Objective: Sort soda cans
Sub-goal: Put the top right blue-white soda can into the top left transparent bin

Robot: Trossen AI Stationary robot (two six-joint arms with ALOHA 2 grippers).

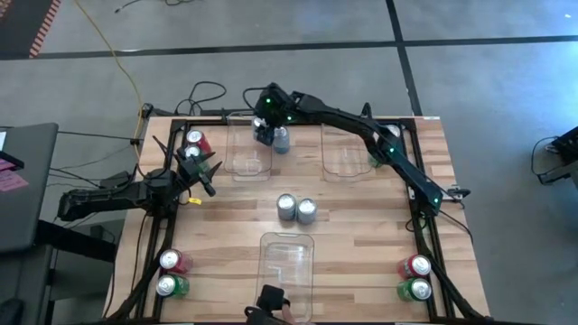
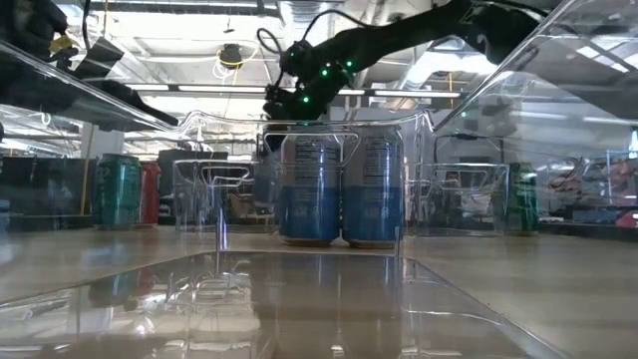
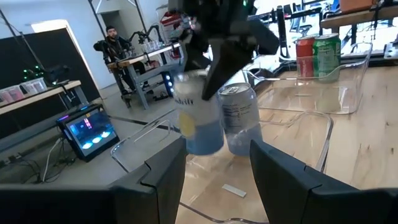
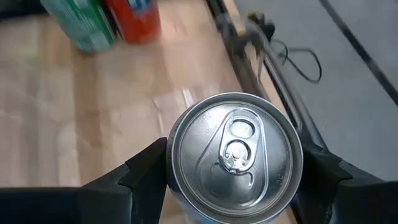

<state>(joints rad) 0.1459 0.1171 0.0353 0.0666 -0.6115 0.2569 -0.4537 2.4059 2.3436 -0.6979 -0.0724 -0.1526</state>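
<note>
My right gripper [image 1: 265, 134] reaches to the far left of the table and is shut on a silver-blue soda can [image 4: 235, 155], which is blurred in the left wrist view [image 3: 196, 121]. A second silver-blue can [image 1: 280, 138] stands beside it at the far left clear bin [image 1: 246, 167]; I cannot tell if it is inside. Two more silver-blue cans [image 1: 297, 209] stand upright mid-table. My left gripper [image 1: 203, 179] waits at the left edge, level and open with nothing between its fingers [image 3: 168, 180]. My right gripper pinches the can between its two fingers, one finger [image 4: 146, 171] on each side of the upper wall just under the rim [image 4: 173, 163]. The fingers slant down from above, coming from the table's right. The can is upright, silver top up. Whether its base rests on anything, I cannot tell.
Red and green cans stand in pairs at the far left [image 1: 194, 143], near left [image 1: 170, 273] and near right [image 1: 417, 278]; another green can [image 1: 375, 160] stands at the far right. A second clear bin [image 1: 346, 162] stands far right of centre, a third [image 1: 287, 257] at the near edge.
</note>
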